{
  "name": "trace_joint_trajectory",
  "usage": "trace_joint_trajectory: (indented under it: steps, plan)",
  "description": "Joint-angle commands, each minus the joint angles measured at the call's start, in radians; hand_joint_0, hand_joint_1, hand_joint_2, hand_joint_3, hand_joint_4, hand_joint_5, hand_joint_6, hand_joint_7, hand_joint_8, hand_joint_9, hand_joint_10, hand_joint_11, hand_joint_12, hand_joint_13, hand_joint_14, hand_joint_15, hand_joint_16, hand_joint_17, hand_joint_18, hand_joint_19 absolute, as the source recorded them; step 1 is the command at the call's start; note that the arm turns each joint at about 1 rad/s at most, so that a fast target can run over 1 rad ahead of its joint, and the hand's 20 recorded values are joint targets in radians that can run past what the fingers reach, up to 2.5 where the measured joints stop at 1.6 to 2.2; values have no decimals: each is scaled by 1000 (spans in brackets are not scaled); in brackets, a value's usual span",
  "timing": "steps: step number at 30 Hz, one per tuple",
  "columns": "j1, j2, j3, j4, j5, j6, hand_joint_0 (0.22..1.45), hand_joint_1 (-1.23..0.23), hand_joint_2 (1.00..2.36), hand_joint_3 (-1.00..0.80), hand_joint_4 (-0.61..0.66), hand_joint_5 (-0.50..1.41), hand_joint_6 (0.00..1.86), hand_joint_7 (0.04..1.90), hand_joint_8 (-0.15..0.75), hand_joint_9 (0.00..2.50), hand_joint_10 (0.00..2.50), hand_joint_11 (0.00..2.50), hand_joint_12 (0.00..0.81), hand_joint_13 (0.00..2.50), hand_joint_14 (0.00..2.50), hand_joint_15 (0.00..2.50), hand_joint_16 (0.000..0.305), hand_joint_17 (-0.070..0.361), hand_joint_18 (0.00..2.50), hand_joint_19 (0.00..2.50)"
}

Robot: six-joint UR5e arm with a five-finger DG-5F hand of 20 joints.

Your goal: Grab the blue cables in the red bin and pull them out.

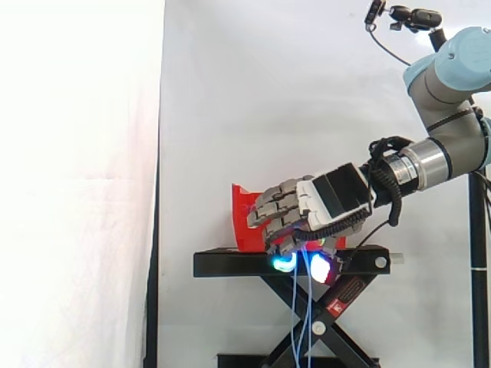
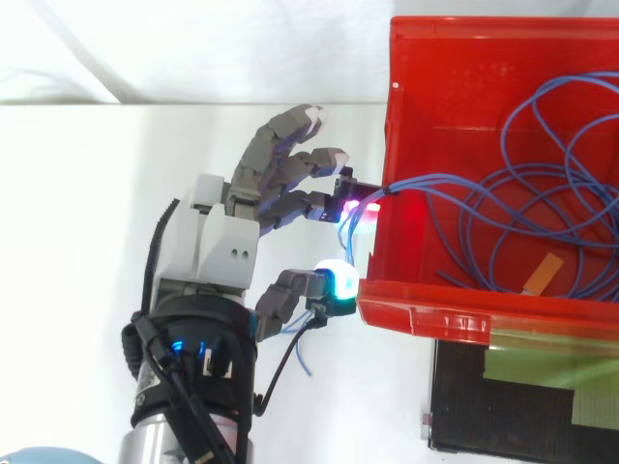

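Thin blue cables [image 2: 430, 179]: pinched in curled hand [image 2: 218, 242] just outside red plastic bin [image 2: 426, 309]; strands cross its wall, coils lie beyond.

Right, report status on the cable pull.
Hand shut on blue cables. Some strands hang over red bin front wall, most coiled inside. No obstruction seen.

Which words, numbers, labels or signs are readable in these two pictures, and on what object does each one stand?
No text can be read in either view.
Red sticker on the black stand: its print is too small to read.
Tan strip in the red bin: no writing visible.
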Motion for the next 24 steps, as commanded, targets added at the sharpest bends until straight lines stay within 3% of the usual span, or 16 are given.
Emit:
trace_joint_trajectory:
  steps: [1,24]
  plan:
    - [-3,0,0,2,0,-3,828,-807,1000,-1000,245,897,12,648,270,719,17,555,303,468,16,404,40,90,307,521]
    - [-5,0,0,-1,3,-98,829,-807,1000,-1000,246,907,12,647,263,715,14,515,302,470,14,405,40,90,307,520]
